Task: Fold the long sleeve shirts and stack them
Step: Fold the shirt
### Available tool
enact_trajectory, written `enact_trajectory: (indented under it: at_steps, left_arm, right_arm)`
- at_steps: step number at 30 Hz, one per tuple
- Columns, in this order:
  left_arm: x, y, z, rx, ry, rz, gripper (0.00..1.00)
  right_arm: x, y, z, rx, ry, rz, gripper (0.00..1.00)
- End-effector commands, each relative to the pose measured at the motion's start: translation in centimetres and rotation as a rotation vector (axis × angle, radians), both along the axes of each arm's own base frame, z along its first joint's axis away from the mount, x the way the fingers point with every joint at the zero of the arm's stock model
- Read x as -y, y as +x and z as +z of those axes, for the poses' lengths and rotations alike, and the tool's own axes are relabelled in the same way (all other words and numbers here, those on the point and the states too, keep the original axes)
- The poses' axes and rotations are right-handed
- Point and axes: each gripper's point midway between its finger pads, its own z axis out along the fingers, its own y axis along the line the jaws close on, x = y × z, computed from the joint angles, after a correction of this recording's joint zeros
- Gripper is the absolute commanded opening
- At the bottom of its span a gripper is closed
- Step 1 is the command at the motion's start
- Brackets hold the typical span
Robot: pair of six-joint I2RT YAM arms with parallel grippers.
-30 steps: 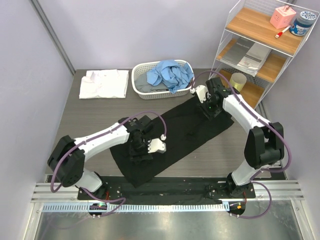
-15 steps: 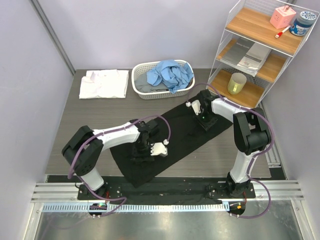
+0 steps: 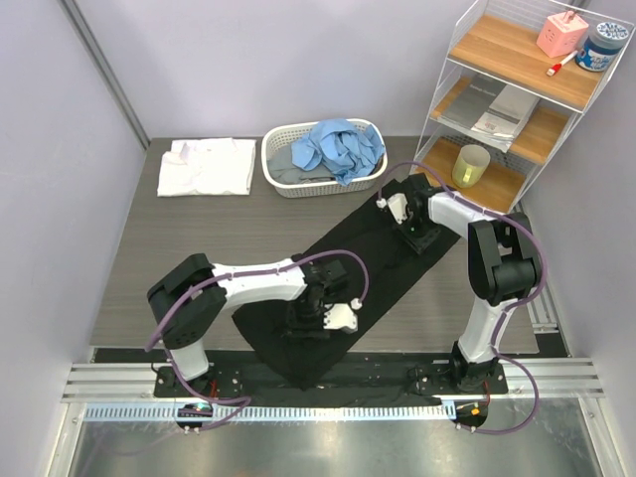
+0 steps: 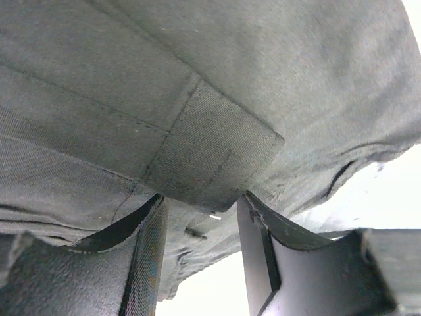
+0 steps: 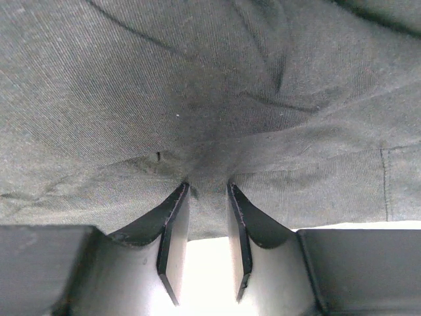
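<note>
At the right jaws: parted over the black shirt (image 5: 217, 99), with creases drawn in toward the tips. At the left jaws: parted, with a flat stitched tab of the same cloth lying between. Cannot tell whether pinched or merely straddled.

Outward from there, in the top view: spread long and slantwise across the worktop (image 3: 179, 248). Near end at the left jaws, down by the front edge; far end under the right jaws, close to the basket (image 3: 283, 186). Flat and already folded into a long strip, by the look of it; judged to be partway through its folding.

Further out, at the far left corner: a white shirt (image 3: 207, 166), already folded into a neat rectangle and set down, presumably as the foot of the stack. In the basket: a light blue shirt (image 3: 338, 147), crumpled, heaped over something grey, not yet dealt with.

By that reckoning: one done, one in hand, at least one waiting. Stacking onto the white one yet to come.
</note>
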Motion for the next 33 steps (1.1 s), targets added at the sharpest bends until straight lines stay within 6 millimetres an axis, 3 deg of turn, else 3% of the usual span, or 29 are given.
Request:
enact_trajectory:
  at_steps: [1, 6, 9, 11, 12, 13, 14, 15, 16, 17, 18, 19, 21, 22, 23, 24, 25, 26, 27, 28, 29, 30, 31, 33]
  left_arm:
    - [3.1, -3.3, -1.2, -0.151, -0.072, 0.007, 0.46]
    - [5.4, -3.8, 1.4, -0.196, -0.142, 0.042, 0.48]
    - [6.7, -3.4, 5.2, -0.170, -0.240, 0.041, 0.54]
    - [6.7, -2.9, 7.9, -0.155, -0.314, 0.052, 0.65]
    - [6.7, -2.9, 10.6, -0.146, -0.410, 0.028, 0.70]
    - [6.1, -1.8, 12.0, -0.135, -0.457, 0.060, 0.81]
    - [5.6, -1.4, 13.4, -0.138, -0.508, 0.060, 0.87]
    - [4.8, -0.9, 16.2, -0.087, -0.618, 0.032, 0.92]
    - [3.9, 0.9, 17.7, -0.070, -0.693, 0.093, 1.00]
    - [3.6, 2.1, 18.6, -0.014, -0.751, 0.111, 1.00]
    - [3.0, 2.7, 20.0, 0.054, -0.804, 0.126, 1.00]
    - [3.0, 5.0, 20.7, 0.188, -0.840, 0.140, 1.00]
    - [2.7, 6.4, 20.0, 0.292, -0.856, 0.173, 1.00]
    - [2.6, 7.8, 21.5, 0.416, -0.901, 0.154, 1.00]
    - [2.0, 7.8, 21.0, 0.445, -0.880, 0.112, 1.00]
    - [1.5, 6.9, 20.6, 0.433, -0.856, 0.020, 1.00]
    - [-0.2, 5.2, 18.6, 0.371, -0.769, -0.097, 1.00]
    - [-0.5, 4.4, 17.8, 0.315, -0.753, -0.111, 1.00]
    - [-1.1, 3.7, 17.0, 0.257, -0.735, -0.114, 0.98]
    - [-3.1, 2.6, 15.5, 0.149, -0.680, -0.089, 0.97]
    - [-3.6, 2.0, 15.0, 0.123, -0.702, -0.181, 0.99]
    - [-5.1, 1.6, 13.5, 0.092, -0.680, -0.202, 1.00]
    - [-6.3, 0.6, 12.5, 0.051, -0.653, -0.233, 1.00]
    - [-7.9, 0.2, 10.2, 0.057, -0.652, -0.317, 1.00]
  right_arm:
    - [1.8, 1.1, -0.2, 0.039, -0.059, 0.036, 0.34]
    - [0.6, 1.1, 2.9, 0.061, 0.012, 0.036, 0.35]
    - [-1.4, 1.3, 8.4, 0.156, 0.136, 0.039, 0.39]
    - [-2.5, 1.7, 14.2, 0.307, 0.223, 0.035, 0.45]
    - [-3.2, 1.7, 16.2, 0.356, 0.270, 0.038, 0.48]
    - [-3.6, 1.7, 18.1, 0.406, 0.305, 0.033, 0.52]
    - [-3.9, 1.4, 22.0, 0.509, 0.349, 0.040, 0.61]
    - [-4.5, 1.2, 23.6, 0.543, 0.398, 0.036, 0.67]
    - [-5.6, 0.6, 25.3, 0.574, 0.469, 0.068, 0.75]
    - [-6.4, -0.4, 26.9, 0.612, 0.530, 0.087, 0.95]
    - [-7.1, -0.4, 28.2, 0.671, 0.592, 0.096, 1.00]
    - [-8.7, -1.5, 28.9, 0.663, 0.687, 0.140, 0.99]
    - [-10.4, -3.4, 30.0, 0.691, 0.790, 0.247, 0.99]
    - [-11.5, -4.1, 30.0, 0.673, 0.844, 0.251, 1.00]
    - [-12.3, -4.2, 29.0, 0.664, 0.824, 0.244, 1.00]
    - [-15.0, -5.9, 27.6, 0.601, 0.806, 0.312, 1.00]
    - [-16.4, -7.1, 26.3, 0.570, 0.762, 0.394, 1.00]
    - [-16.7, -8.1, 23.5, 0.519, 0.702, 0.410, 1.00]
    - [-18.7, -10.4, 22.6, 0.488, 0.711, 0.498, 1.00]
    - [-19.3, -11.5, 21.4, 0.475, 0.698, 0.554, 1.00]
    - [-19.3, -12.5, 18.6, 0.441, 0.647, 0.583, 1.00]
    - [-21.2, -15.4, 17.6, 0.409, 0.643, 0.698, 1.00]
    - [-21.2, -16.9, 15.2, 0.366, 0.601, 0.749, 0.98]
    - [-23.2, -20.4, 13.3, 0.333, 0.571, 0.919, 0.96]
